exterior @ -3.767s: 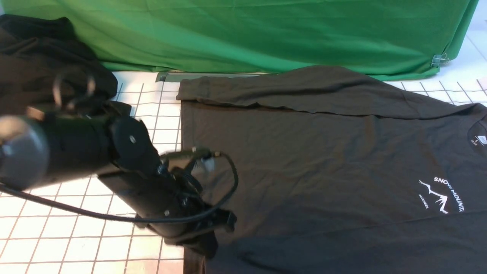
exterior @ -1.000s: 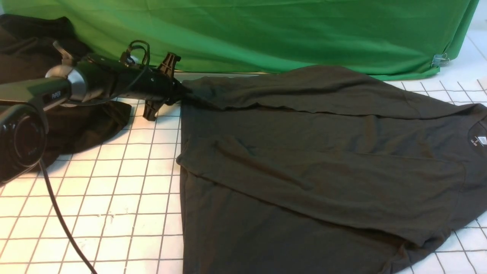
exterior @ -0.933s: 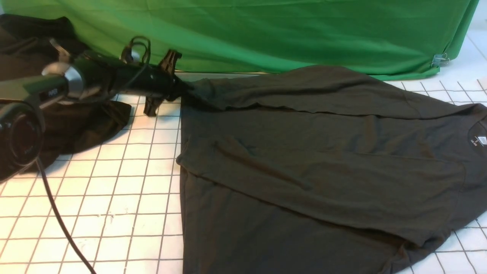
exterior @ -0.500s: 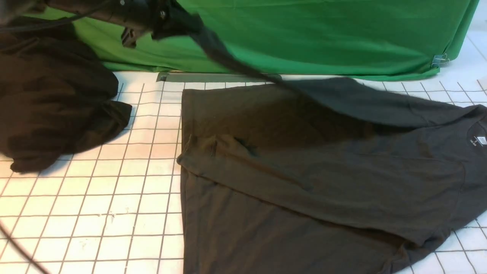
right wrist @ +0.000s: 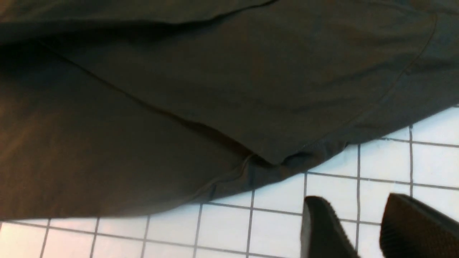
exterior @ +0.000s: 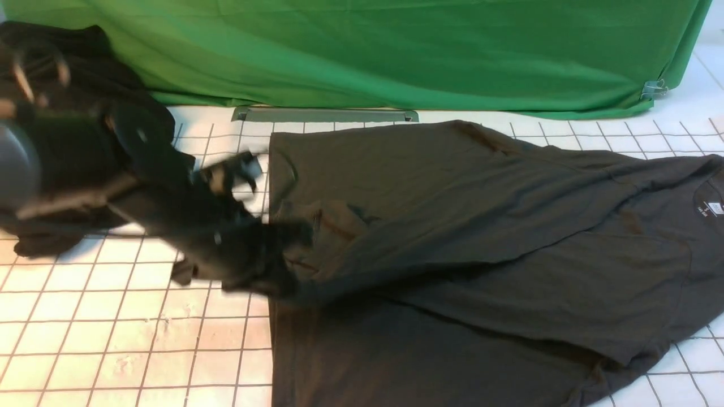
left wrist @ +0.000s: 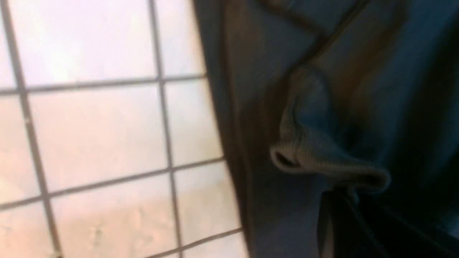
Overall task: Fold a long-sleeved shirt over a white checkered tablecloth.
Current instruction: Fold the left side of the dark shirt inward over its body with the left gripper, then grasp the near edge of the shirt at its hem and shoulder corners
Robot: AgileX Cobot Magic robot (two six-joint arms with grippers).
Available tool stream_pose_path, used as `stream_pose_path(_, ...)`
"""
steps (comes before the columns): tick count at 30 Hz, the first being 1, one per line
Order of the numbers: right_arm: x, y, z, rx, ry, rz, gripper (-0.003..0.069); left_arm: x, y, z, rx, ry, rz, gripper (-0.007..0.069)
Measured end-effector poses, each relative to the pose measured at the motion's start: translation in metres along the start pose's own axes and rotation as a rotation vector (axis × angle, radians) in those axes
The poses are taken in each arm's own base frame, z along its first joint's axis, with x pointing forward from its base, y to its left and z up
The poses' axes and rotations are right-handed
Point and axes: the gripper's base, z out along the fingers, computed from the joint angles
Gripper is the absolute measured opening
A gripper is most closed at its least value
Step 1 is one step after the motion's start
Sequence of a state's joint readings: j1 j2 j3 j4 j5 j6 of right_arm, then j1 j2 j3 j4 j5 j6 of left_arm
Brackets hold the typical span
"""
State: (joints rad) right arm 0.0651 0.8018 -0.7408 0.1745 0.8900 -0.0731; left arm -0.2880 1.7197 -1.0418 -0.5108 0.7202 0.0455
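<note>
Left gripper (exterior: 285,257): motion-blurred at the left edge of the long-sleeved shirt (exterior: 481,254), right against the sleeve cuff (left wrist: 322,168); I cannot tell whether it pinches the cuff or stands parted.
Right gripper (right wrist: 358,215): fingers (right wrist: 322,229) apart, holding nothing, just off the shirt's edge.
Shirt: spread flat over the white checkered tablecloth (exterior: 141,339), both sleeves drawn across its body.

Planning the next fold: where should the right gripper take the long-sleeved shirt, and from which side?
On the long-sleeved shirt, probably take the folded corner where the near sleeve turns back over the body. It lies flat with its edge facing bare white checkered tablecloth, so I would come in low from that open side, where the right gripper hangs open.
</note>
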Motion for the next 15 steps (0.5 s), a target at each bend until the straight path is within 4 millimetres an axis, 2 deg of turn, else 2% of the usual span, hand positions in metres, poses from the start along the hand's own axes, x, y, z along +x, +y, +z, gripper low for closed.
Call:
stream_pose_path(4,0.000,0.000,0.000,0.000,0.001,0.000,0.0239,0.001,0.003,0.000,-0.040,0.004,0.010,0.0162)
stream_pose_path(5,0.000,0.000,0.000,0.000,0.001,0.000,0.0240,0.001,0.004,-0.003,-0.064,0.006,0.021,0.0211)
stream_pose_path(8,0.000,0.000,0.000,0.000,0.002,0.000,0.0241,0.001,0.004,-0.016,-0.122,0.039,0.066,0.0305)
stream_pose_path(10,-0.001,0.000,0.000,0.001,-0.007,0.000,0.0241,0.001,0.000,-0.033,-0.149,0.058,0.107,0.0379)
stream_pose_path(15,-0.003,0.000,0.000,0.002,-0.032,0.000,0.0241,0.008,-0.005,-0.049,-0.139,0.102,0.109,0.0412)
